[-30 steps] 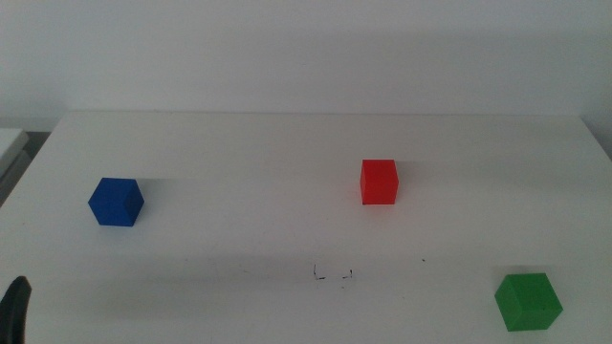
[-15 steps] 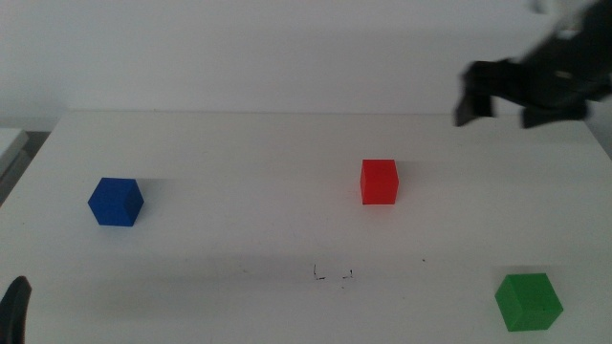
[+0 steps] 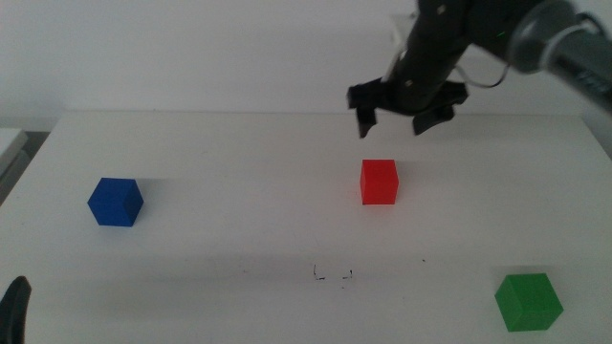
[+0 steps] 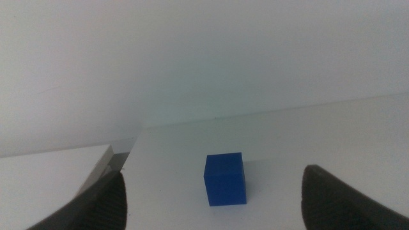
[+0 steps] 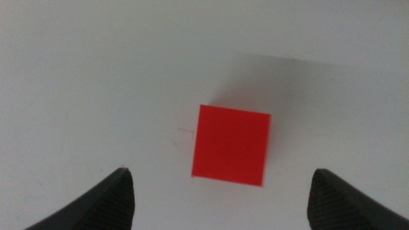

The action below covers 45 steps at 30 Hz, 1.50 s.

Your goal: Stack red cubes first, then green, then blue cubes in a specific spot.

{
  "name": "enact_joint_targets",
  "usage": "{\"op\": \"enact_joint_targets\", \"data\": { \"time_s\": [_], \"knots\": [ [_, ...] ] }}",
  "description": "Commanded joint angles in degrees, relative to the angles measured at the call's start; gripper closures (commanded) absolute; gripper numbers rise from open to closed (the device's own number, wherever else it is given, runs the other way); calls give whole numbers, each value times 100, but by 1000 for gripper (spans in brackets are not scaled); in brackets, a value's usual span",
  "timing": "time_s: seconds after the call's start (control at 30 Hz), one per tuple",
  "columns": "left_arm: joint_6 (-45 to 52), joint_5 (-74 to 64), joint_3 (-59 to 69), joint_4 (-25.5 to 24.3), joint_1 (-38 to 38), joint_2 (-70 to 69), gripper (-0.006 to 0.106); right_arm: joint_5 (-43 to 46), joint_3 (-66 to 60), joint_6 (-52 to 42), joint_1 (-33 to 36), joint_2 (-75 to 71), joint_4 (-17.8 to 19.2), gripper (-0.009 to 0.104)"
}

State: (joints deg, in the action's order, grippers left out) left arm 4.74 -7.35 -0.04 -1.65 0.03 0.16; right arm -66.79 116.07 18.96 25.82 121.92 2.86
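No text, label, brand name or number can be read in any view. The clearest drawn signs are the two tiny dark pen marks (image 3: 333, 275), shaped like bracket corners, on the white tabletop (image 3: 239, 162); they form no letter or digit. A faint thin pen line (image 5: 185, 131) also shows on the tabletop in the right wrist view, and it too spells nothing.

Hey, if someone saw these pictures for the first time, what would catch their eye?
Probably the right claw, open and poised above the small matte red cube mid-table. The matching blue cube sits far left and the green cube near right; the left claw waits at the bottom-left edge.
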Motion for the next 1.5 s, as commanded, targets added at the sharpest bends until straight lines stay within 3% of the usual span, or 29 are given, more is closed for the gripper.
{"op": "enact_joint_targets", "data": {
  "time_s": [0.0,0.57,0.67,0.87,0.93,1.1,1.3,1.47],
  "knots": [
    [-12,76,4,0,13,-16,7,-75,243,78,101,276,113,7],
    [-12,76,4,0,13,-16,7,339,356,539,157,1277,617,8],
    [-12,76,4,0,13,-16,7,378,356,528,157,1305,617,19],
    [-12,76,4,0,13,-16,7,355,356,527,157,1311,603,69],
    [-12,76,4,0,13,-16,7,267,356,527,157,1265,603,77],
    [-12,76,4,0,13,-16,7,-305,356,780,167,829,692,78],
    [-12,76,4,0,13,-16,7,-317,109,1225,504,-164,584,78],
    [-12,76,4,0,13,-16,7,-317,-649,2409,1275,-1097,1252,78]
  ]
}}
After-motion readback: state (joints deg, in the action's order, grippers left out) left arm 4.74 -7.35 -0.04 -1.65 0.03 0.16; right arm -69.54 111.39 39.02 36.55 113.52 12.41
